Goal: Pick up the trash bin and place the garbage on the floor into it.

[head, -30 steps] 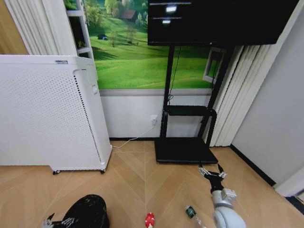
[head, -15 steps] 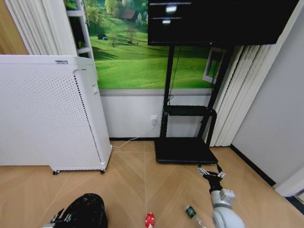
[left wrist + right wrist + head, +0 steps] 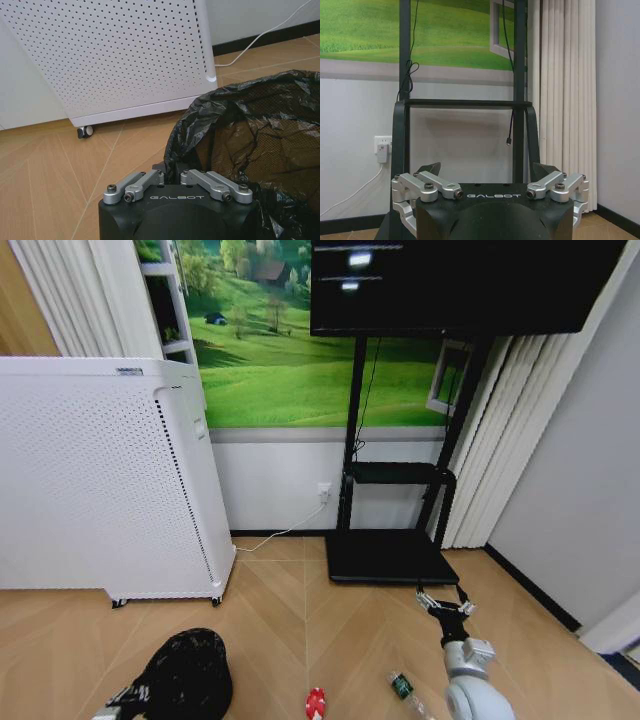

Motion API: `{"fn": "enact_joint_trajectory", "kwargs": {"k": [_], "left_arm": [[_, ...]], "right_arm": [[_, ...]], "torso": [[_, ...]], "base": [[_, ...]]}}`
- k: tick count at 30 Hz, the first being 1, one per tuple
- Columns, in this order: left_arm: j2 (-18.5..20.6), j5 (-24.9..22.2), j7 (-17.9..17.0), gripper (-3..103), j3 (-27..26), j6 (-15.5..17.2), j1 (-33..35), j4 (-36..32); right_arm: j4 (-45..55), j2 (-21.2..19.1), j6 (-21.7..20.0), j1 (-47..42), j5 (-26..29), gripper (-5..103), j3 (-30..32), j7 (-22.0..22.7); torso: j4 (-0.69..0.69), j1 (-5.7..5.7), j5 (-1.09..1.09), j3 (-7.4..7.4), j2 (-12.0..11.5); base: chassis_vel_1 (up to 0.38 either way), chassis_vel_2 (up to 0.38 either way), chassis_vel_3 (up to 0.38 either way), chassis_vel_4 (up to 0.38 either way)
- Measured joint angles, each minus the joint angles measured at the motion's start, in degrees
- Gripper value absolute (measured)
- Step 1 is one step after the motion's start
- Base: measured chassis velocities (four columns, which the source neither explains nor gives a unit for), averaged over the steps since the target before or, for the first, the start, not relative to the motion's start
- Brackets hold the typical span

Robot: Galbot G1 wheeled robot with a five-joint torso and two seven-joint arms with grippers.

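The trash bin (image 3: 190, 672), a small black mesh basket with a black liner, is low on my left, in front of the white appliance. My left gripper (image 3: 128, 700) holds it by the rim. In the left wrist view this gripper (image 3: 171, 175) is shut on the liner-covered rim, and the trash bin (image 3: 260, 145) tilts its mouth toward the camera. Two pieces of garbage lie on the wooden floor: a crushed red-and-white piece (image 3: 316, 704) and a small green bottle (image 3: 402, 686). My right gripper (image 3: 443, 604) hangs open and holds nothing, just right of the bottle and pointing at the TV stand; its fingers (image 3: 429, 170) stand wide apart.
A large white perforated appliance (image 3: 100, 480) on castors stands at the left. A black TV stand (image 3: 390, 555) with a flat base sits against the far wall, and a white cable (image 3: 285, 532) runs along the floor. Bare parquet lies between the bin and the litter.
The trash bin has risen a little in the left gripper and shifted slightly right. The right arm has not moved.
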Motion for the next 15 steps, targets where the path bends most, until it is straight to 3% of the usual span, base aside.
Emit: {"fn": "enact_joint_trajectory", "kwargs": {"k": [9, 15], "left_arm": [[-0.1, 0.3, 0.5, 9, 0.4, -0.2, -0.6, 0.2], [-0.6, 0.5, 0.8, 9, 0.3, -1.2, -1.2, -1.1]], "right_arm": [[0.1, 0.0, 0.1, 0.0, -0.1, 100, 0.0, -0.1], [-0.2, 0.1, 0.4, 0.0, -0.1, 100, 0.0, -0.3]], "torso": [[0.0, 0.0, -0.05, 0.01, 0.0], [-0.01, 0.01, -0.2, 0.03, 0.0]], "base": [[0.0, 0.0, 0.0, 0.0], [0.0, 0.0, 0.0, 0.0]]}}
